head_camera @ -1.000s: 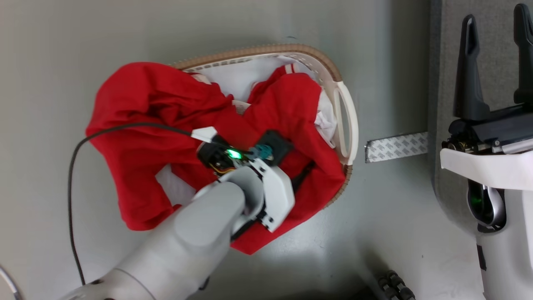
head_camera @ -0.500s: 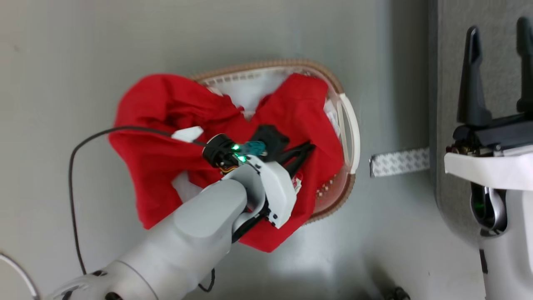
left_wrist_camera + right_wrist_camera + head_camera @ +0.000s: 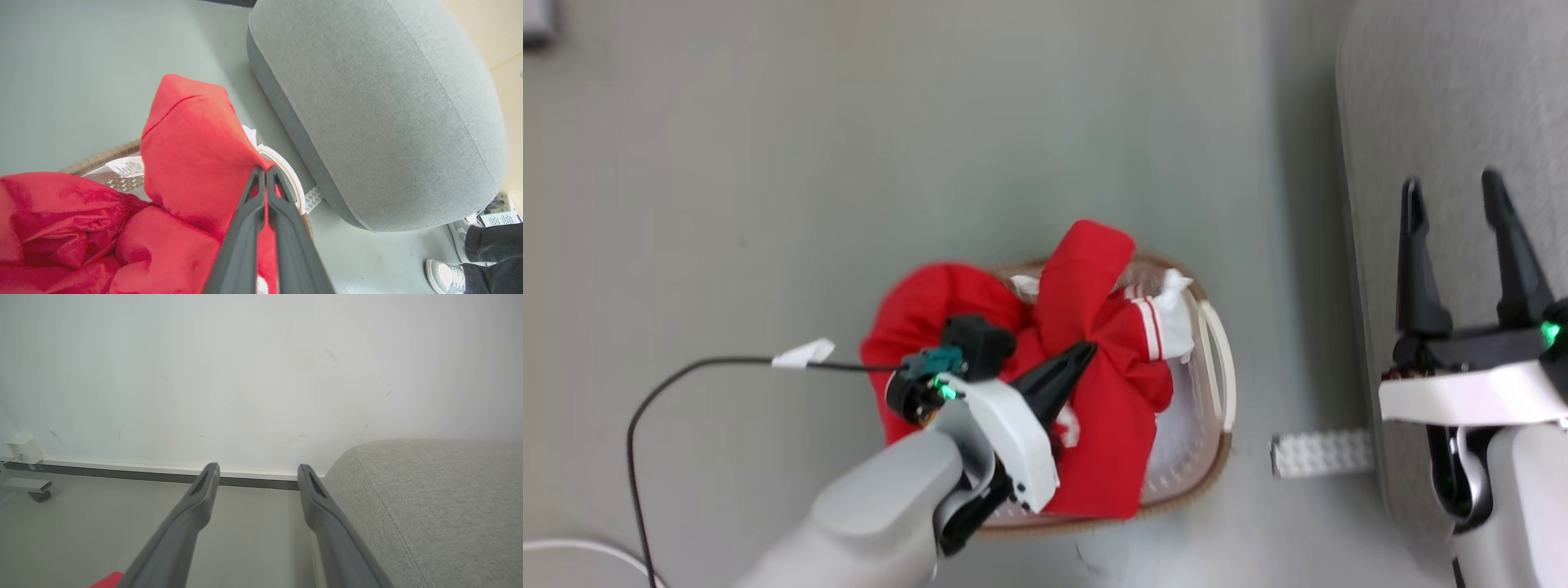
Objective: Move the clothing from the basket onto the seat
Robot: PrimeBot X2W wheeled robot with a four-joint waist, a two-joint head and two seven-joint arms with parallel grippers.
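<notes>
The red clothing (image 3: pixel 1111 408) with white stripes is bunched over the white, brown-rimmed basket (image 3: pixel 1223 384) on the floor. My left gripper (image 3: pixel 1086 353) is shut on a fold of it, and the fabric rises in a peak from the fingertips. In the left wrist view the closed left gripper (image 3: pixel 263 170) pinches the red clothing (image 3: pixel 188 139) above the basket (image 3: pixel 102 156), with the grey seat (image 3: pixel 388 102) to the right. My right gripper (image 3: pixel 1454 196) stands open over the seat (image 3: pixel 1445 90), holding nothing. The right wrist view has the right gripper (image 3: pixel 257 469) beside the seat (image 3: pixel 441 506).
A patterned tape strip (image 3: pixel 1319 453) lies on the floor between basket and seat. A black cable (image 3: pixel 686 374) trails from my left wrist. A person's shoes (image 3: pixel 443 275) stand past the seat. A wall with a baseboard (image 3: pixel 122 470) and a caster (image 3: pixel 39 494) lie ahead.
My left gripper has shut on the red clothing and lifted it, drawing the spread fabric in from the floor. The head camera has pulled back, so the basket looks smaller.
</notes>
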